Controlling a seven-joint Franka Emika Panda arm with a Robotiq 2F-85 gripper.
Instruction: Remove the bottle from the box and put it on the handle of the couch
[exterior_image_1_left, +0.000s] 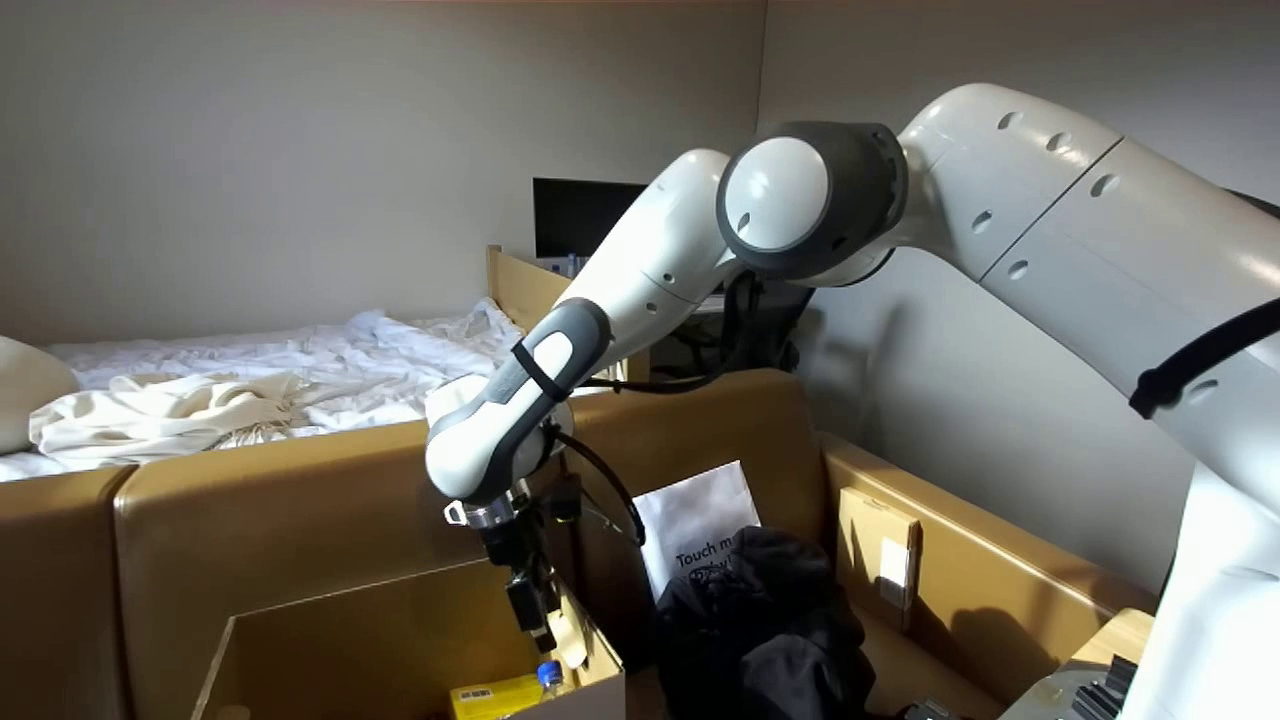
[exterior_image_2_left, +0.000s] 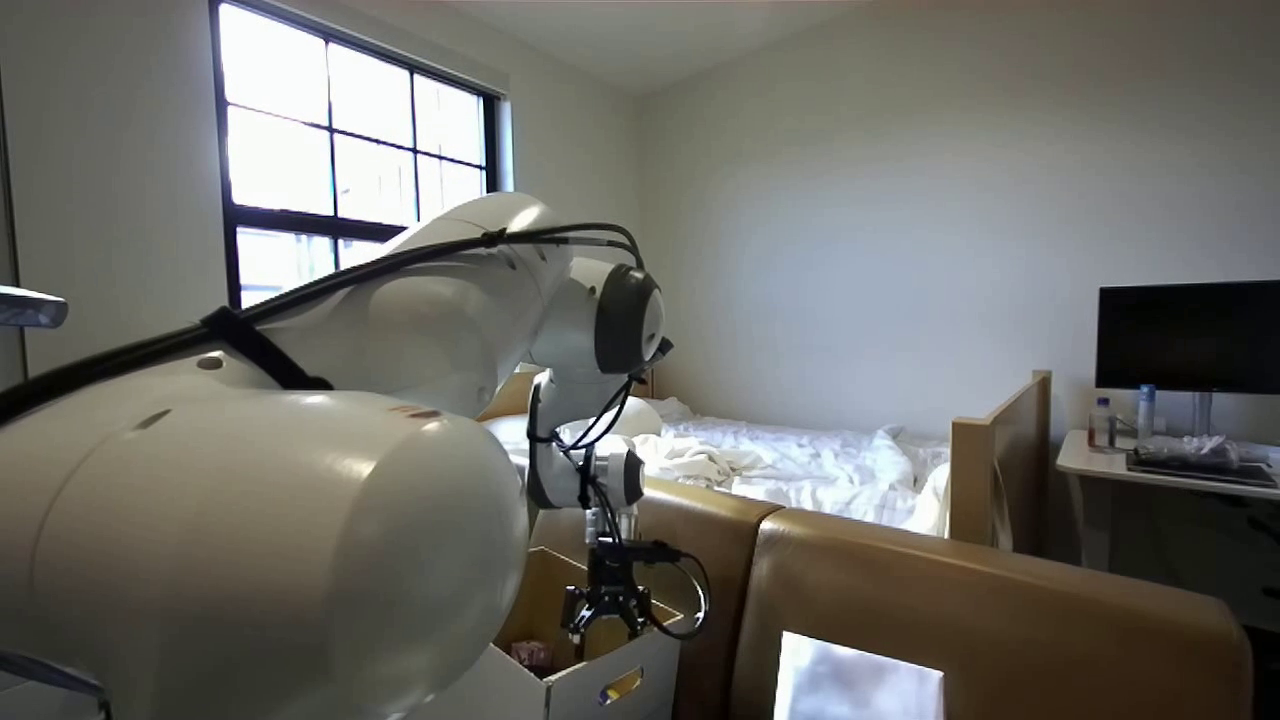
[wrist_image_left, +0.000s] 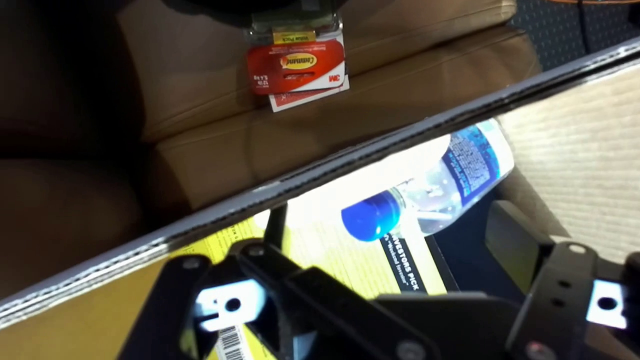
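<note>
The end effector (exterior_image_2_left: 608, 632) hangs at the mouth of the box (exterior_image_1_left: 390, 630), close to one wall, fingers spread wide with nothing held. My guess on why: it needs room to slip around the blue cap (wrist_image_left: 372, 215). The bottle (wrist_image_left: 440, 195) is in the box just below the end effector, cap toward it, tucked near the wall; can't tell if it's upright or leaning. A yellow packet (wrist_image_left: 325, 255) sits right beside it, also below the end effector, so snagging that seems the likely goof. The handle of the couch (exterior_image_1_left: 985, 533) is well apart from the end effector, past some black cloth (exterior_image_1_left: 770, 630). Flat top, probably why it's the spot.

Counts: one box, one bottle in it, one yellow packet, one handle of the couch in view, three back cushions (exterior_image_1_left: 310, 520) behind the end effector in an exterior view. At least one red Command pack (wrist_image_left: 297, 65) on the couch (wrist_image_left: 380, 115) beyond the box wall. Plus two bottle-shaped containers (exterior_image_2_left: 1102, 425) on a counter (exterior_image_2_left: 1078, 458) way off from the end effector.
</note>
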